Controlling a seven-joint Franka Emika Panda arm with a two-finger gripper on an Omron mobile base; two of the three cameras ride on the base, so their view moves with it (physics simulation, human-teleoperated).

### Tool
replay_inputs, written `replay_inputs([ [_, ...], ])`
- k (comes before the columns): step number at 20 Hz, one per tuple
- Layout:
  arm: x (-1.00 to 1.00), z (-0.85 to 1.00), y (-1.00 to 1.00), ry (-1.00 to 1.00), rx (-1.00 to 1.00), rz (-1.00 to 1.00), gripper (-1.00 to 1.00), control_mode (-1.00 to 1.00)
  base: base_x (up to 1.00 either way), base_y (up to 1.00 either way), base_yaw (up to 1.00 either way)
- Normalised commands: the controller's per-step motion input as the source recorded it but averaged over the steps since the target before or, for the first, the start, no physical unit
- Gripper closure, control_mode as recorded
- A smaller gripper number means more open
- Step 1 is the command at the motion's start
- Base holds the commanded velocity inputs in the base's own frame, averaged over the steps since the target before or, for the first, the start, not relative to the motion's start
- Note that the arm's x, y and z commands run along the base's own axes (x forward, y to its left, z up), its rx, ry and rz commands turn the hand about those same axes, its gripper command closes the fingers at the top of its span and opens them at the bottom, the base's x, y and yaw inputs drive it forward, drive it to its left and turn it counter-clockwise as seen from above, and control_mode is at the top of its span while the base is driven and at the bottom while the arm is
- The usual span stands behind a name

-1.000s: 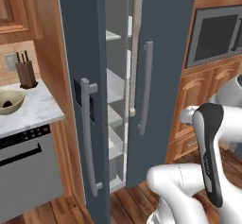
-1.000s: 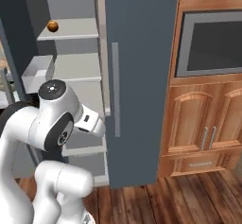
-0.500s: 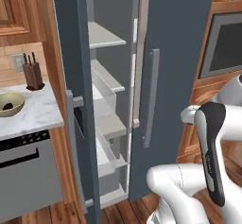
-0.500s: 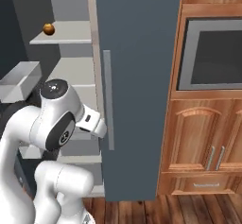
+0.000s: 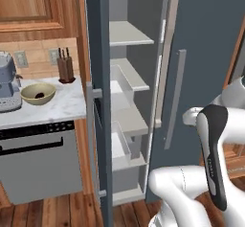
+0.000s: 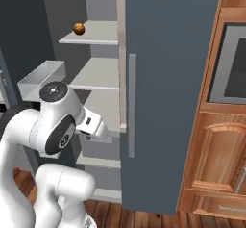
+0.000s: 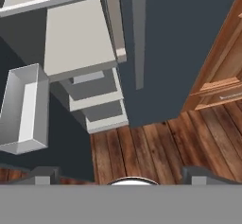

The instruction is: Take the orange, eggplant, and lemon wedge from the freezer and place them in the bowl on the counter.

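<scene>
The orange (image 6: 79, 28) sits at the left edge of the freezer (image 6: 168, 78) shelf: small, round, likely to roll, so we'd pinch across its middle. The gripper's (image 7: 120, 173) opening we can't tell.

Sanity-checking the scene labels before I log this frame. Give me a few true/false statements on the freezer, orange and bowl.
1. The orange sits on an upper freezer shelf. True.
2. The freezer has its left door shut. False: that door stands open, showing the shelves and clear drawers.
3. The bowl is on the counter beside the coffee machine. True.
4. The bowl is completely empty. False: a small dark lump lies inside it, too small to identify.
5. The pincer is shut on the orange. False: nothing sits between its tips, and the orange is on its shelf.
6. A knife block stands at the back of the counter. True.
</scene>
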Motion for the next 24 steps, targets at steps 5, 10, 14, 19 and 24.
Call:
replay_inputs([
  [5, 0.0, 0.0, 0.0, 0.0, 0.0, 0.0, -1.0, 1.0, 0.48, 0.16, 0.21],
  [10, 0.0, 0.0, 0.0, 0.0, 0.0, 0.0, -1.0, 1.0, 0.94, 0.0, 0.08],
  [14, 0.0, 0.0, 0.0, 0.0, 0.0, 0.0, -1.0, 1.0, 0.74, 0.0, 0.01],
  [19, 0.0, 0.0, 0.0, 0.0, 0.0, 0.0, -1.0, 1.0, 0.84, -0.19, 0.0],
  [24, 0.0, 0.0, 0.0, 0.0, 0.0, 0.0, -1.0, 1.0, -0.12, -0.54, 0.07],
])
